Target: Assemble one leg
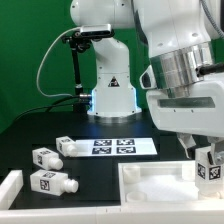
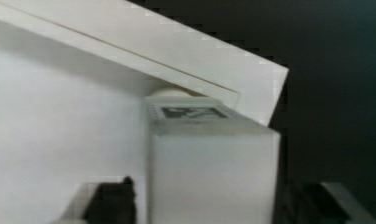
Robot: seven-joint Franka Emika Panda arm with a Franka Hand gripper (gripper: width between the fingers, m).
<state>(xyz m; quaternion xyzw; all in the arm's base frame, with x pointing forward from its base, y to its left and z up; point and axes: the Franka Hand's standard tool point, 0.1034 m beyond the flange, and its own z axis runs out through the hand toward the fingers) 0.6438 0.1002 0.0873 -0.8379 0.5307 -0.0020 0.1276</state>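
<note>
The gripper [image 1: 205, 158] is positioned at the exterior view's right, directly above the large white square panel [image 1: 160, 183], and is open around one leg [image 1: 207, 167], a stubby white peg with a black-and-white tag facing outward. The leg stands upright, with its lower end at the panel near the panel's near right corner. In the wrist view, the two dark fingertips [image 2: 112, 200] flank the leg [image 2: 211, 160], and the panel's raised rim [image 2: 203, 62] runs diagonally just beyond the leg's tagged end. Three further legs [image 1: 52, 183] lie on the dark table [image 1: 30, 120] at the exterior view's left, well apart from the gripper. The marker board [image 1: 112, 146] lies between them and the robot base [image 1: 112, 95], with bare table around it.
</note>
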